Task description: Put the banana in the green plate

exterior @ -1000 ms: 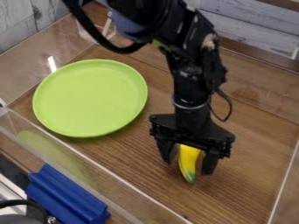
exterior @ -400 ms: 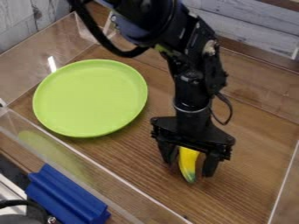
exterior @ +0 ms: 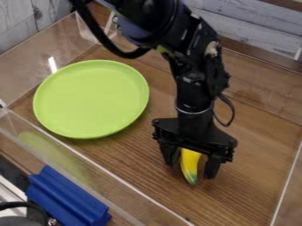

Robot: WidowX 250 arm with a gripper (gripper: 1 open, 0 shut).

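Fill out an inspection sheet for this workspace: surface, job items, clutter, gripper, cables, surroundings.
Surface: brown wooden table, glossy, bare in most places.
Job's things: banana lies on the table to the right of the green plate, apart from it; the plate holds nothing.
Clutter: blue block-like object at the lower left edge.
Gripper: gripper points down, jaws open on either side of the banana; a firm hold is not shown.
Cables: black cable loops along the upper arm.
Surroundings: clear wall panels enclose the table; light boards behind.
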